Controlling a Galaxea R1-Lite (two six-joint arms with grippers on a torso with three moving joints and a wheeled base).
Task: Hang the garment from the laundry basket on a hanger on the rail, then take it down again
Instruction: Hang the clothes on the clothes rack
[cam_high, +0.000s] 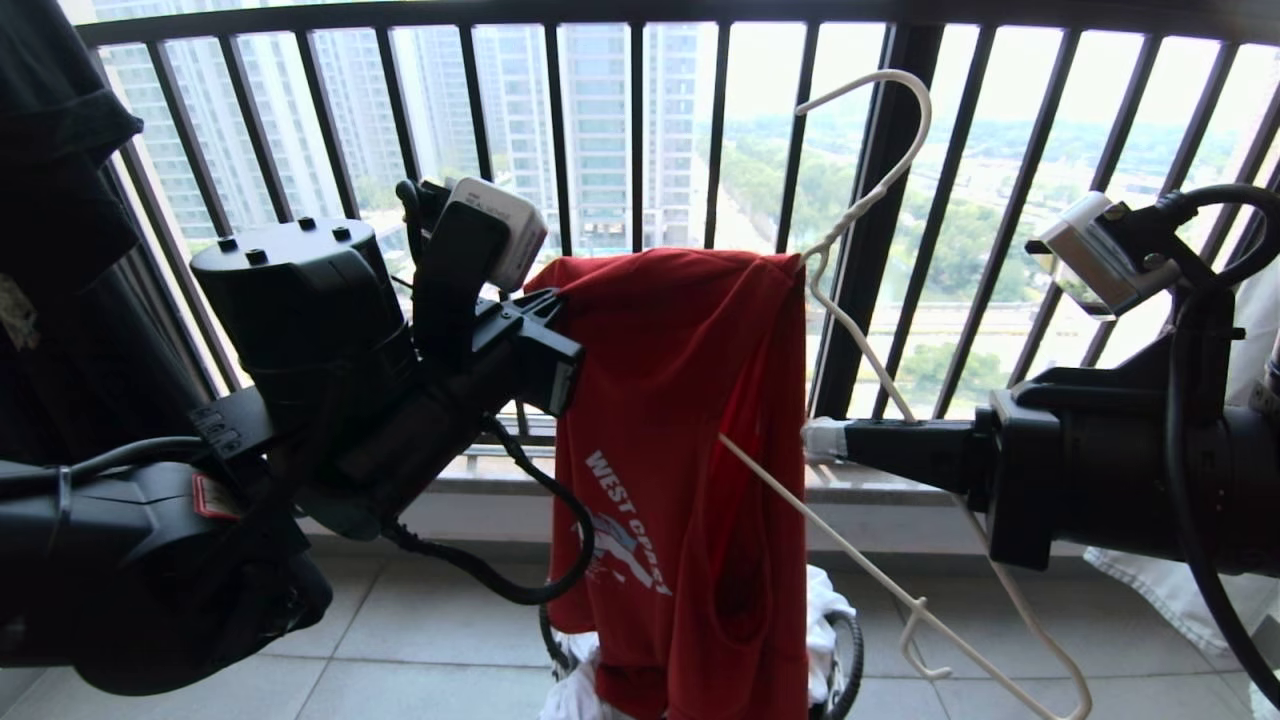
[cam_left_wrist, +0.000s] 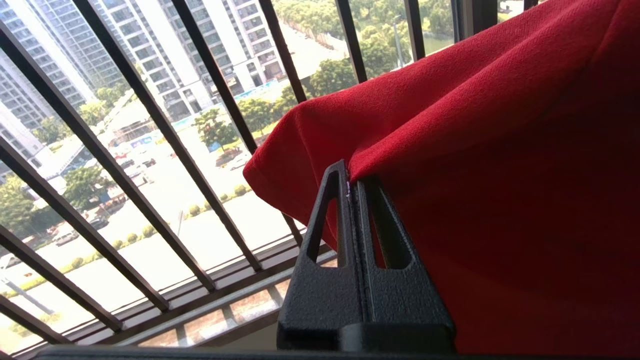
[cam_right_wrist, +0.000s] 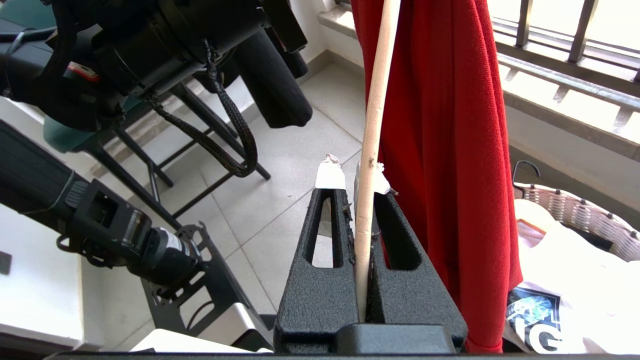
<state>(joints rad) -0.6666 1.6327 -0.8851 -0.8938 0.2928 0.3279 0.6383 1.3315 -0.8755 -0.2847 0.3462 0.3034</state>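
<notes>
Head view: the red T-shirt (cam_high: 690, 430) hangs over the laundry basket (cam_high: 845, 660), stretched between both arms for threading; left wrist view: left gripper (cam_left_wrist: 352, 187) pinches its shoulder fold; right wrist view: right gripper (cam_right_wrist: 362, 175) clamps the white wire hanger (cam_right_wrist: 372, 125).

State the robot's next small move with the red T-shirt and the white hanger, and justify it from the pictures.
Probably: the left gripper, shut on the red T-shirt, draws the fabric along the white hanger. The right gripper clamps the hanger, tilted, with the shirt draped over only one end.
</notes>
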